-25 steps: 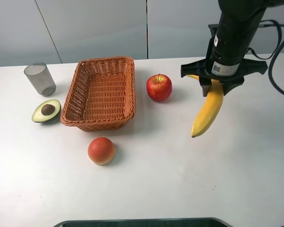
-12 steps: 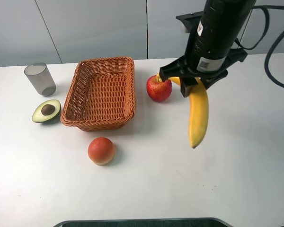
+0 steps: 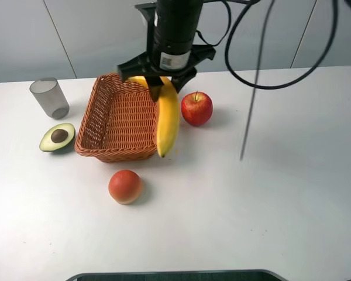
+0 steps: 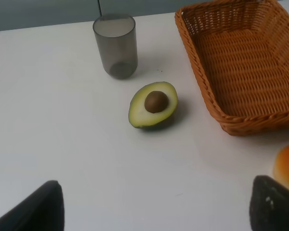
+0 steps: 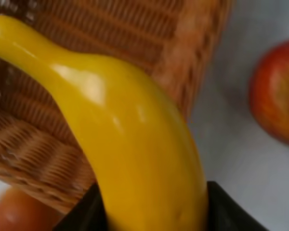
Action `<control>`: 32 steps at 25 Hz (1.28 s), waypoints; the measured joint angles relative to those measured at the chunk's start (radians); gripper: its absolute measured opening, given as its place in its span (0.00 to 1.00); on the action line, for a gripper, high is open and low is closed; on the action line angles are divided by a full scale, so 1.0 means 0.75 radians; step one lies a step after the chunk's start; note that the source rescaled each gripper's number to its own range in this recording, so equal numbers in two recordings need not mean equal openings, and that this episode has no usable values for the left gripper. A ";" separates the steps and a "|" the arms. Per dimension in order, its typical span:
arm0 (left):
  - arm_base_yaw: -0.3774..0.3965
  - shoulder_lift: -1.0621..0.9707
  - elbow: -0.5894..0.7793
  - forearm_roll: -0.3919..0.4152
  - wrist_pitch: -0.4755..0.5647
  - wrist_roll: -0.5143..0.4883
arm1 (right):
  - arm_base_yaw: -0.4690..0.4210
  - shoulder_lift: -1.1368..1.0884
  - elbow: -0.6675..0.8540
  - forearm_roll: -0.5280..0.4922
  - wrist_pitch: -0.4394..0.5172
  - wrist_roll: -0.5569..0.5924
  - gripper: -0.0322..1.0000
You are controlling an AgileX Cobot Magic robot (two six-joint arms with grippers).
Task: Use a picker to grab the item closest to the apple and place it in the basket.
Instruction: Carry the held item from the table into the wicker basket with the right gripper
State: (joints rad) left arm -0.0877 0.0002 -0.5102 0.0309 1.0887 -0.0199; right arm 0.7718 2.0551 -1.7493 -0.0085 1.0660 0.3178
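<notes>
My right gripper is shut around the middle of a yellow banana that hangs in the air over the right rim of the wicker basket. The right wrist view fills with the banana, the basket's weave behind it and the red apple off to one side. The apple stands on the table just right of the basket. My left gripper is open, its dark fingertips at the picture's lower corners above bare table near the avocado half.
A grey cup stands at the far left, an avocado half below it beside the basket. An orange-red round fruit lies in front of the basket. Black cables dangle right of the arm over the white table.
The right arm has carried the banana leftward, from right of the apple, past it, to over the basket's right rim. Nothing else on the table has moved.
</notes>
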 joint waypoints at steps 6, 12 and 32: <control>0.000 0.000 0.000 0.000 0.000 0.000 | 0.009 0.194 -0.288 0.011 -0.029 -0.007 0.04; 0.000 0.000 0.000 0.000 0.000 0.000 | 0.009 0.220 -0.338 -0.015 -0.227 -0.007 0.04; 0.000 0.000 0.000 0.000 0.000 0.000 | -0.035 0.407 -0.343 -0.083 -0.548 0.003 0.04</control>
State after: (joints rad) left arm -0.0877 0.0002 -0.5102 0.0309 1.0887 -0.0199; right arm 0.7454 2.3601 -2.0067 -0.0707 0.6550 0.3199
